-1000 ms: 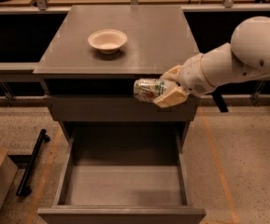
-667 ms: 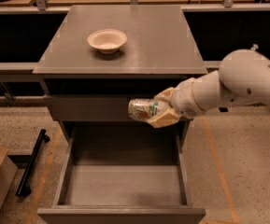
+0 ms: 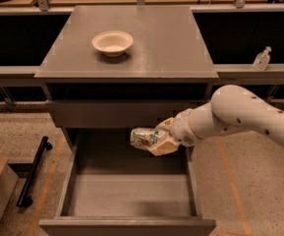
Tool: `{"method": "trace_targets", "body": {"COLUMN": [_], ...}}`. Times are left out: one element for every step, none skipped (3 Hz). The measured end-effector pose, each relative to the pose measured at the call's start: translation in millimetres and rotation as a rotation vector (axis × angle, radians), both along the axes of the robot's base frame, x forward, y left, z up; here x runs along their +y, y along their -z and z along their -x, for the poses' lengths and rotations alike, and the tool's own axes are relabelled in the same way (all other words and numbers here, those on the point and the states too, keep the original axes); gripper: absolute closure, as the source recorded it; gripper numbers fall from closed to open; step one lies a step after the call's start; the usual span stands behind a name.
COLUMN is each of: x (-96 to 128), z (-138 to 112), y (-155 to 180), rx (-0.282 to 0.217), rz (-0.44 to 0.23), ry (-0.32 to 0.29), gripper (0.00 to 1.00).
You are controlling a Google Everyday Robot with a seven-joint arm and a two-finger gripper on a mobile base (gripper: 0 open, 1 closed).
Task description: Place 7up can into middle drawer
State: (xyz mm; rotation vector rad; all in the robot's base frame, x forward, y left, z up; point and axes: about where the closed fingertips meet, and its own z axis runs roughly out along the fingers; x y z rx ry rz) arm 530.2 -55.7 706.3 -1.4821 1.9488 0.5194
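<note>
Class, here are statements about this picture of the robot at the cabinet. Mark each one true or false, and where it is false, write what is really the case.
1. The gripper grips the 7up can, which lies on its side in the air. True.
2. The bowl sits inside the middle drawer. False: it stands on the cabinet top.
3. The middle drawer is pulled open and its floor is bare. True.
4. The 7up can rests on the drawer floor. False: the gripper holds it above the drawer, near its back, clear of the floor.
</note>
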Motion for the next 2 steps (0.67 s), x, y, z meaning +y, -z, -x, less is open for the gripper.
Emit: {"method": "trace_targets", "body": {"x": [7,28], "z": [5,18], "y": [8,54], "rx": [-0.017,-0.007], "rz": [-0.001,-0.060], "ry": [-0.045,-0.098], "gripper": [1.00,1.00]}}
